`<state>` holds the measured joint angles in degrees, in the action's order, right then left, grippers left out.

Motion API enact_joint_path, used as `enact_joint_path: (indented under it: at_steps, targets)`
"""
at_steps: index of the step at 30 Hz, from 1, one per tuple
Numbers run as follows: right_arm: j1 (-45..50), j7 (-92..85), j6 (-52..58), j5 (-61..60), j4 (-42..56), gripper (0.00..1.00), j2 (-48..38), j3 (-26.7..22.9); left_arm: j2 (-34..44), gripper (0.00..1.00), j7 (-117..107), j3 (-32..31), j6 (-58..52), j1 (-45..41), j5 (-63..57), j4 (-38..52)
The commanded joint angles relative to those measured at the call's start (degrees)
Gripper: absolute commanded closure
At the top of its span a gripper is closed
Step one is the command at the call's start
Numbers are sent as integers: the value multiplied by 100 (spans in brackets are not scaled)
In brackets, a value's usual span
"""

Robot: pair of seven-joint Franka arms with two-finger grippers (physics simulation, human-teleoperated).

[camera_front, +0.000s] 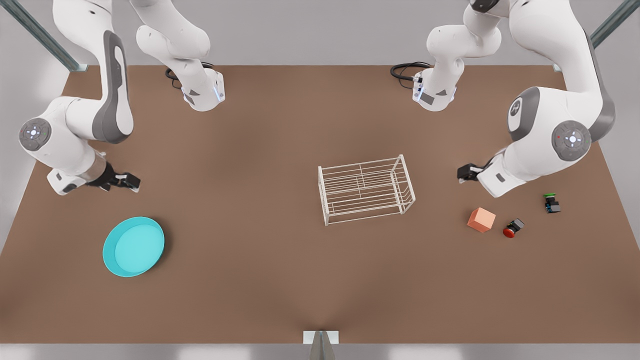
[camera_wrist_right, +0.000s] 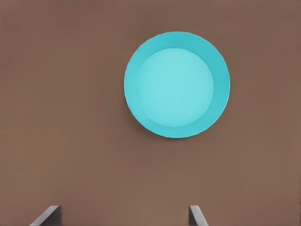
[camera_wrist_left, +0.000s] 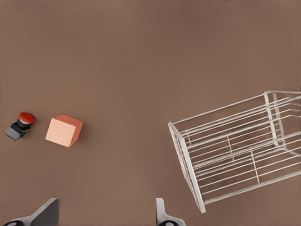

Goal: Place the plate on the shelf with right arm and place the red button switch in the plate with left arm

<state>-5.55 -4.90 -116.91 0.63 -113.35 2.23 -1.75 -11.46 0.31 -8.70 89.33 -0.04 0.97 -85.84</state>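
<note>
Plate (camera_front: 133,246) flat on worktop (camera_front: 280,150), likely rigid, slick: grip rim. Right end effector (camera_front: 131,181) and left end effector (camera_front: 462,173) both spread, empty.

Pretty clearly a simulated robot test cell: a bare brown table (camera_front: 280,280) is boxed in by plain grey walls (camera_front: 310,30), metal frame struts (camera_front: 40,35) are seen at the corners, and two white arms (camera_front: 115,90) are mounted along its far edge.
</note>
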Motion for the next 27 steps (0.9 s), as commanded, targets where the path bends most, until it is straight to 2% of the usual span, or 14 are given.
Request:
enact_joint_path:
  at_steps: [1, 3, 7, 13, 16, 22, 27]
  targets:
    - [564, -310, -815, -10, 58, 0, 75, -1, -5, 0, 30, -18, 576, -22, 0, -3]
    - [441, -520, -816, -1, 436, 0, 523, -19, -23, 0, -40, -53, 585, -49, 9, 23]
    - [55, -2216, -815, -291, 1491, 0, 1851, -28, -41, 0, -5, -44, 541, -22, -97, -74]
    - [-402, -3482, -807, -538, 2062, 0, 2642, -1, -49, 0, -14, -27, 576, -5, -105, -135]
    - [-877, -4818, -798, -898, 2422, 0, 3125, 104, -67, 0, -14, -36, 603, -14, -299, -126]
    - [-1466, -5047, -710, -898, 3301, 0, 3969, 421, -58, 0, -14, -36, 603, -22, -299, -135]
    - [-1501, -4766, -253, -872, 3793, 0, 4567, 377, -67, 0, -14, -36, 638, -31, -308, -135]
